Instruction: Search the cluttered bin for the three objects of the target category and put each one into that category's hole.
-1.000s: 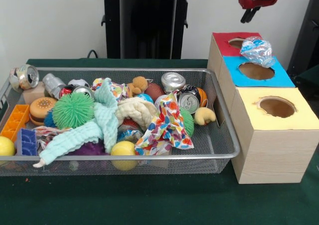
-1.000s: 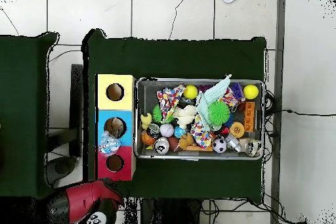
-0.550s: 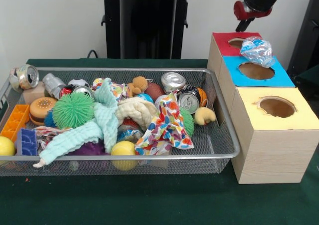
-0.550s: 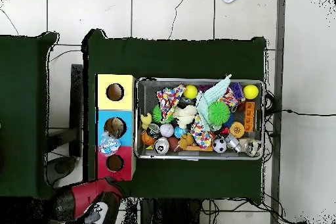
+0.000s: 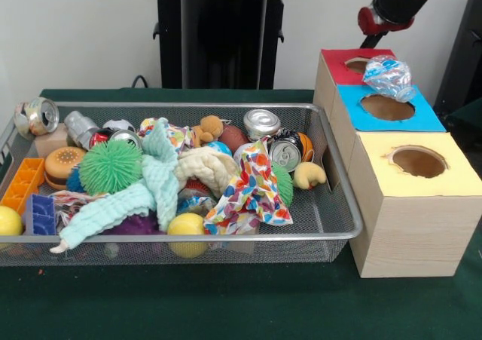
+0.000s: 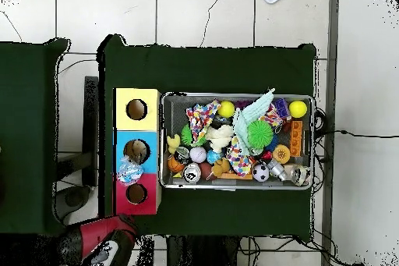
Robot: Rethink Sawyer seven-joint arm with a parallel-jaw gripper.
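Left side first: the silver wire-mesh bin (image 5: 331, 204) is packed, with a dented silver drinks can (image 5: 39, 116) perched on its far left rim and two more cans (image 5: 261, 122) toward the far right. Right again, a crumpled clear plastic bottle (image 5: 388, 76) lies on the box top, straddling the red and blue panels, not down either hole (image 5: 387, 107). Up top right, the red and black gripper (image 5: 379, 25) hangs clear; it's closed. Looks like between picks: next it must deal with the bottle on the box top.
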